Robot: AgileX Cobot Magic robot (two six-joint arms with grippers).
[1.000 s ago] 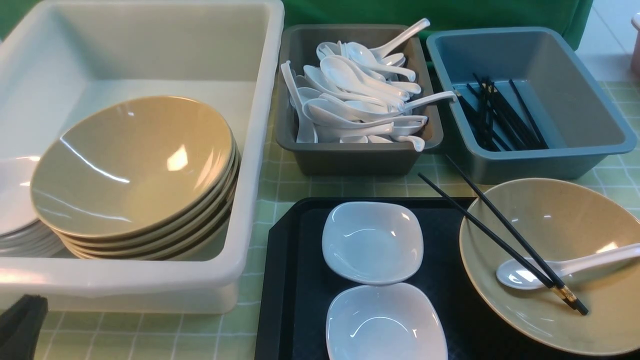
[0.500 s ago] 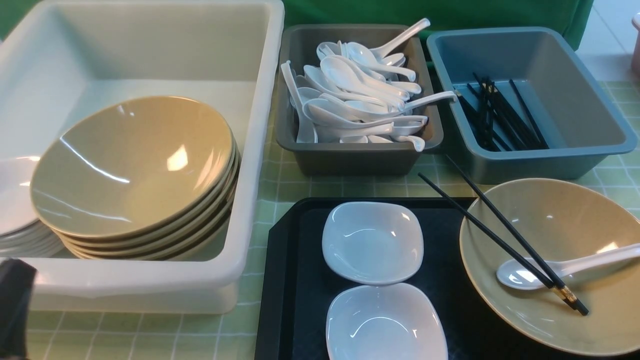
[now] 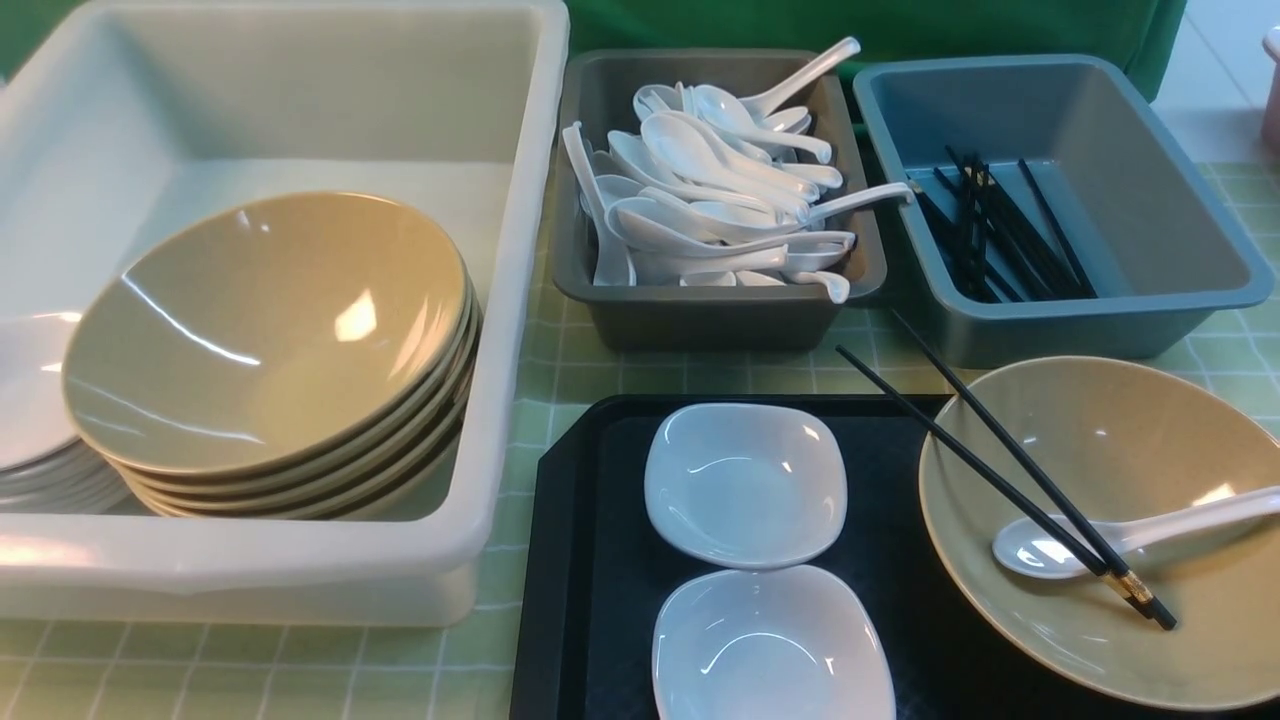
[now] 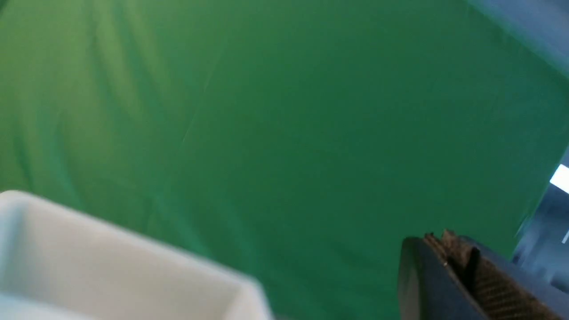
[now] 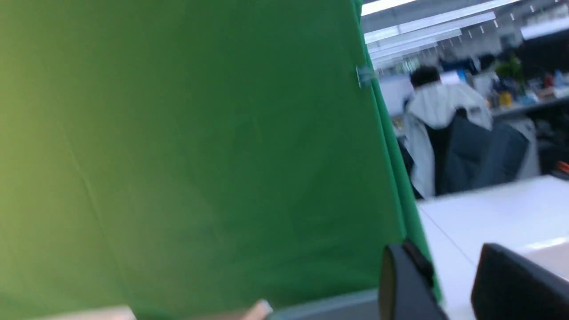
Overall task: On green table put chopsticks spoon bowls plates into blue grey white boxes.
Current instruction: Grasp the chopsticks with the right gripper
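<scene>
A tan bowl (image 3: 1130,440) sits at the front right, partly on the black tray. Two black chopsticks (image 3: 1000,470) and a white spoon (image 3: 1130,535) lie in it. Two white plates (image 3: 745,480) (image 3: 770,645) rest on the tray. The white box (image 3: 520,300) holds stacked bowls (image 3: 270,330) and plates (image 3: 30,400). Spoons (image 3: 700,200) fill the grey box (image 3: 700,320), and the blue box (image 3: 1100,310) holds chopsticks (image 3: 1000,240). Neither gripper shows in the front view. My left gripper (image 4: 444,238) is shut and empty. My right gripper (image 5: 444,251) is open and empty.
The black tray (image 3: 590,560) lies on the green table (image 3: 300,670) in front of the grey box. A green backdrop (image 3: 850,20) hangs behind the boxes. In the left wrist view a corner of the white box (image 4: 89,258) shows.
A black part of the left arm showed at the front view's lower left corner before. It has slid out of that view. Nothing on the table has moved.
</scene>
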